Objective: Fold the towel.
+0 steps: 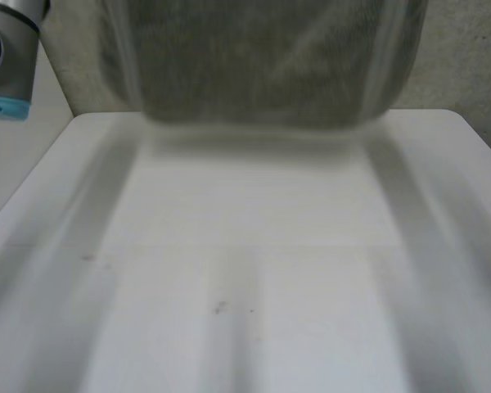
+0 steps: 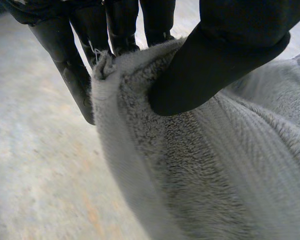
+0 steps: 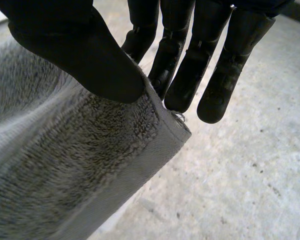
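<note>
A grey terry towel (image 1: 266, 61) hangs in the air above the far part of the white table (image 1: 254, 270), its lower edge just over the table's far end. My left hand (image 2: 215, 60) pinches one top corner of the towel (image 2: 200, 165) between its thumb and fingers (image 2: 65, 70). My right hand (image 3: 85, 55) pinches the other top corner of the towel (image 3: 75, 165) the same way, thumb on the pile and fingers (image 3: 190, 75) behind the hem.
A grey joint with a light-blue cap of my left arm (image 1: 4, 49) stands at the far left. Beyond the table stands a speckled grey wall (image 1: 466, 57). A few small dark specks (image 1: 219, 308) mark the tabletop.
</note>
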You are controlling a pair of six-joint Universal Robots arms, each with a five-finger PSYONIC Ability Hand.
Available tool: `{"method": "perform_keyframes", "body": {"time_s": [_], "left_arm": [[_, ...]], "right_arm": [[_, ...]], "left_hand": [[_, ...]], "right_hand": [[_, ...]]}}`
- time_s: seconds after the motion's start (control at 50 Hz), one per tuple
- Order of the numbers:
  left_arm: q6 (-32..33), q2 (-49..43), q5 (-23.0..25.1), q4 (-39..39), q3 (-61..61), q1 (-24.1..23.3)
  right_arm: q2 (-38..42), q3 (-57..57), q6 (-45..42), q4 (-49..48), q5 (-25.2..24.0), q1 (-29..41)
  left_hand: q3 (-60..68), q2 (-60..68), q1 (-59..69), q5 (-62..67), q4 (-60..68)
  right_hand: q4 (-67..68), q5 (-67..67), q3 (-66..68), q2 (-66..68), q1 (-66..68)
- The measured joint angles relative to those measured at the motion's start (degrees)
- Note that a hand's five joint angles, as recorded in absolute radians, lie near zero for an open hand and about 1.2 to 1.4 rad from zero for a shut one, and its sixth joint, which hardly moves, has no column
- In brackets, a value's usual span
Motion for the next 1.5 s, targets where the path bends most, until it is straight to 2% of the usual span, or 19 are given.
{"method": "perform_keyframes", "body": {"time_s": [0.1,0.22,0.34,0.4,0.48,0.52,0.58,0.64,0.66,0.78,0.88,1.02,1.14,1.2,1.32,1.42,1.5], "left_arm": [[-2.85,1.37,-2.08,-0.33,-5.0,0.81],[-3.12,2.53,-1.94,-2.88,-17.78,3.14],[-2.53,2.52,1.76,-1.95,-32.66,4.6],[-0.94,1.49,5.4,1.03,-39.98,4.88],[3.13,-0.61,9.21,4.65,-45.35,4.91],[5.58,-1.67,10.53,5.71,-47.05,5.0],[9.01,-2.81,11.69,6.05,-48.73,5.46],[10.27,-3.07,11.95,5.74,-49.29,5.75],[12.67,-2.92,12.2,4.17,-50.48,6.54],[14.38,-0.85,12.3,1.6,-52.13,7.69],[14.84,4.95,12.51,-0.96,-56.21,8.75],[14.81,13.8,14.62,-4.85,-62.23,9.17],[16.72,25.53,18.88,-13.97,-67.98,11.31],[18.45,29.67,20.64,-17.86,-69.67,12.56],[22.17,33.76,24.04,-22.4,-71.15,14.86],[23.48,28.48,24.94,-20.83,-68.18,14.95],[23.45,19.29,24.32,-18.51,-61.51,13.71]], "right_arm": [[-2.02,6.11,0.47,1.49,-2.93,-0.19],[-3.58,17.66,-0.37,3.98,-10.85,-0.6],[-2.7,30.33,-3.27,5.35,-17.02,-0.79],[-0.64,37.83,-8.24,5.88,-18.38,-0.84],[1.32,42.54,-13.88,6.33,-18.29,-0.84],[3.32,46.22,-20.0,7.58,-17.21,-0.87],[4.37,48.2,-23.76,9.53,-15.63,-0.97],[4.42,48.79,-24.71,10.56,-14.87,-1.08],[3.13,50.04,-25.72,13.2,-13.52,-1.58],[-1.32,52.65,-25.64,16.18,-12.68,-2.74],[-9.14,57.16,-25.4,21.04,-12.57,-4.82],[-17.67,60.48,-26.95,33.56,-13.6,-9.67],[-25.51,63.01,-35.7,45.02,-13.98,-14.32],[-28.08,64.13,-39.45,47.84,-14.22,-15.66],[-29.95,65.3,-42.79,47.47,-15.35,-16.7],[-25.03,63.63,-40.94,40.79,-15.6,-15.72],[-18.15,59.15,-37.75,35.27,-14.72,-13.27]], "left_hand": [[0.0,0.0,0.0,0.02,0.0],[0.0,0.0,0.0,0.02,0.0],[0.0,0.0,0.0,0.02,0.0],[0.0,0.0,0.0,0.02,0.0],[0.0,0.0,0.0,0.02,0.0],[0.0,0.0,0.0,0.02,0.0],[0.0,0.0,0.0,0.02,0.0],[0.0,0.0,0.0,0.02,0.0],[0.0,0.0,0.0,0.02,0.0],[0.0,0.0,0.0,0.0,0.0],[0.0,0.0,0.0,0.0,0.0],[0.0,0.0,0.0,0.02,0.0],[0.0,0.0,0.0,0.03,0.0],[0.0,0.0,0.0,0.0,0.0],[0.0,0.0,0.0,0.02,0.0],[0.0,0.0,0.0,0.02,0.0],[0.0,0.0,0.0,0.02,0.0]], "right_hand": [[0.0,0.0,0.0,0.0,0.0],[0.0,0.0,0.0,0.0,0.0],[0.0,0.01,0.0,0.0,0.0],[0.0,0.01,0.0,0.0,0.0],[0.0,0.01,0.0,0.0,0.0],[0.01,0.01,0.0,0.0,0.0],[0.0,0.01,0.0,0.0,0.0],[0.0,0.01,0.0,0.0,0.0],[0.01,0.01,0.0,0.0,0.0],[0.01,0.01,0.0,0.0,0.0],[0.01,0.01,0.0,0.0,0.0],[0.0,0.01,0.0,0.0,0.0],[0.01,0.01,0.0,0.0,0.0],[0.01,0.01,0.0,0.0,0.0],[0.01,0.01,0.0,0.0,0.0],[0.01,0.01,0.0,0.0,0.0],[0.01,0.01,0.0,0.0,0.0]]}}
